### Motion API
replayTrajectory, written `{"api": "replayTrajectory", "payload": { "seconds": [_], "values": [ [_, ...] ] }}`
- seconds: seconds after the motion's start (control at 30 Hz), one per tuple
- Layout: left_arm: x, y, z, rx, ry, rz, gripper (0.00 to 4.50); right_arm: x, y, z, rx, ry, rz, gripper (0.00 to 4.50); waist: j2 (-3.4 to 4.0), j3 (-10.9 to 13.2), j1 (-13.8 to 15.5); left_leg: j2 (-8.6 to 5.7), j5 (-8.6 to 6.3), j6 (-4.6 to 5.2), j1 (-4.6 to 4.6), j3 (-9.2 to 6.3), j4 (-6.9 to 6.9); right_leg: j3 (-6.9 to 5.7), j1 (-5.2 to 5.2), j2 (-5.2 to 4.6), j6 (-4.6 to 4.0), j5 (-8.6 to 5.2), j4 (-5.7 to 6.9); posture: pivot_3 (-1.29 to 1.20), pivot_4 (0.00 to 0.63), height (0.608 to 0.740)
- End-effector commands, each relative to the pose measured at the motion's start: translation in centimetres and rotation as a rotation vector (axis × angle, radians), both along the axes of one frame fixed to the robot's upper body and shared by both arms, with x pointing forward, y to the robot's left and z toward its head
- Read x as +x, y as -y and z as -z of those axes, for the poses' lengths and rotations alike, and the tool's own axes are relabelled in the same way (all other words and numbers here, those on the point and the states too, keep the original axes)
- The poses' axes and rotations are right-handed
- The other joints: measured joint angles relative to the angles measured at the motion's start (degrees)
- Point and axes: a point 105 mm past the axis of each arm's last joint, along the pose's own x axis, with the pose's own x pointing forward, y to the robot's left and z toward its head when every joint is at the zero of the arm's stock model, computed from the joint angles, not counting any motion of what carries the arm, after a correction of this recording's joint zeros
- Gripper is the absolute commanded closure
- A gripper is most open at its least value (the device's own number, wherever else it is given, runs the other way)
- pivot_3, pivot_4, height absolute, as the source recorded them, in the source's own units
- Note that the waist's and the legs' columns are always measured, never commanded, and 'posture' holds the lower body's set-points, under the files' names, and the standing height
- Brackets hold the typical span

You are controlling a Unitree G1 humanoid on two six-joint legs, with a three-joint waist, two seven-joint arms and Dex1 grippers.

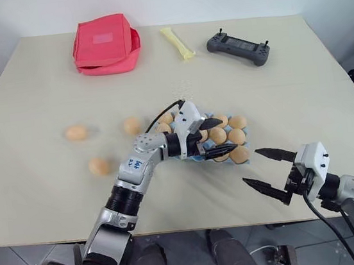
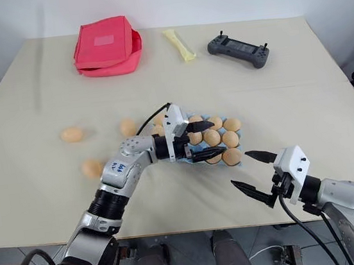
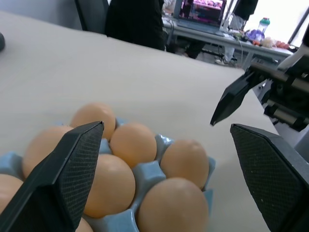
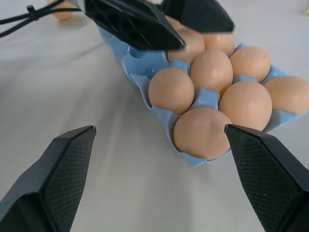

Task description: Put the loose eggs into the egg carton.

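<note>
The light blue egg carton (image 4: 137,65) sits at mid-table with several pale orange eggs (image 4: 211,70) in its cups. My left gripper (image 1: 221,138) hovers level over the carton, open, with nothing between its fingers (image 3: 72,164). Three loose eggs lie on the table to the left of the carton: one far left (image 1: 76,132), one nearer the front (image 1: 99,166), one close to the carton (image 1: 132,125). Near the table's front edge, right of the carton, my right gripper (image 1: 252,166) is open and empty, pointing toward the carton.
A red fabric pouch (image 1: 106,44) lies at the back left. A yellow packet (image 1: 177,42) and a black controller (image 1: 238,48) lie at the back, centre and right. A black cable loops above my left wrist.
</note>
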Motion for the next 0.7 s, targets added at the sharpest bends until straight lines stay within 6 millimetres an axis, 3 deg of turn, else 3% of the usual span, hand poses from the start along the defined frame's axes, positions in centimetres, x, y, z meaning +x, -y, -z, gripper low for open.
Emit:
{"api": "replayTrajectory", "payload": {
  "seconds": [0.03,0.23,0.4,0.47,0.6,0.7],
  "values": [
    [-1.6,-2.8,-1.9,-0.060,0.013,-0.049,0.03,0.3,0.2,-1.2,-0.013,0.047,-0.022,0.00,0.08,0.05,-0.23,0.02,0.00,0.00,0.01,0.00,-0.04,0.00,-0.01,0.00,0.05,0.03,0.01,0.00,0.150,0.740],
    [-3.3,-8.1,-1.6,-0.041,-0.027,-0.179,0.03,0.9,0.1,-1.2,-0.019,0.034,-0.068,0.00,0.17,0.12,0.02,0.02,0.00,0.01,0.04,-0.06,-0.02,-0.01,-0.01,0.02,0.12,0.06,0.09,0.00,0.150,0.740],
    [-4.2,-14.1,-1.3,0.025,-0.041,-0.355,0.03,1.8,0.0,-1.4,-0.031,0.030,-0.112,0.00,0.09,0.19,-0.17,0.01,-0.01,0.01,0.06,-0.02,0.15,-0.01,0.13,-0.03,-0.27,-0.13,0.03,0.00,0.150,0.740],
    [-4.7,-16.0,-0.9,0.048,-0.058,-0.420,0.03,2.1,0.1,-1.5,-0.036,0.029,-0.126,0.00,0.06,0.21,-0.20,0.02,-0.01,0.01,0.08,-0.02,0.15,-0.01,0.13,-0.03,-0.74,-0.38,0.03,0.00,0.150,0.740],
    [-5.3,-18.9,-0.7,0.051,-0.074,-0.541,0.03,2.5,0.1,-1.6,-0.040,0.028,-0.143,0.00,0.02,0.27,-0.26,0.02,-0.01,0.01,0.11,-0.02,0.12,-0.01,0.16,-0.04,-0.77,-0.40,0.04,0.00,0.150,0.740],
    [-5.7,-22.2,-0.2,0.036,-0.098,-0.697,0.03,2.7,-0.1,-1.6,-0.043,0.024,-0.160,0.00,-0.05,0.31,-0.23,0.02,-0.01,0.01,0.11,-0.02,0.12,-0.02,0.17,-0.05,-0.77,-0.41,0.03,0.00,0.150,0.740]
  ]
}}
